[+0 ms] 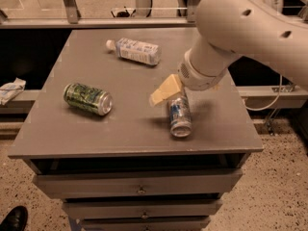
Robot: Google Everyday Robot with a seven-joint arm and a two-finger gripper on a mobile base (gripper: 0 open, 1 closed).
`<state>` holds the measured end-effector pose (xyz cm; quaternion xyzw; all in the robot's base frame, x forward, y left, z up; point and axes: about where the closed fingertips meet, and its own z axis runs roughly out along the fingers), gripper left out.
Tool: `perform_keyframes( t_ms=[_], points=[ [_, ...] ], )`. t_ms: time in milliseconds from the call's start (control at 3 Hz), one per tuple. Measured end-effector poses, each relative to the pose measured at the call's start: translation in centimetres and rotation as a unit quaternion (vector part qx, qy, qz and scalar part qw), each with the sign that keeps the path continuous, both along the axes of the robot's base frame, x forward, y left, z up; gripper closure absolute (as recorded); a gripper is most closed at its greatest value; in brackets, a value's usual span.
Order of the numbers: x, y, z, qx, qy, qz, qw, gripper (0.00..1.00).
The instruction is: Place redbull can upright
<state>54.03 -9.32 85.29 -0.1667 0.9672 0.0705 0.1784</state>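
Grey cabinet top [96, 134], speckled floor [281, 186]; redbull can [179, 115] lying flat; pincer [164, 92] just above it, opening: cannot tell.

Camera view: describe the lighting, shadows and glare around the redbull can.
Camera view: dim, warm light; the redbull can lies on its side, its silver end glinting faintly; soft shadow darkens the table beside it; the pale gripper hangs just above its far end.

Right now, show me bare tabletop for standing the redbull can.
Bare: front-left strip of the table, before the green can, and the middle between bottle and gripper. Crowded: front right, where the gripper hangs by the lying redbull can.
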Motion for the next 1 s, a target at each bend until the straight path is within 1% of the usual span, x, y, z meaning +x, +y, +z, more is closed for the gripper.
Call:
perform_keyframes(
  t_ms=[333,667,1000],
  points=[
    [0.4,1.1,-1.0,-0.009,0.004,-0.016,0.9998,0.0],
    [0.9,1.7,-2.1,-0.033,0.014,-0.028,0.999,0.24],
    [1.3,1.9,-2.3,-0.053,0.013,-0.03,0.9981,0.54]
  ],
)
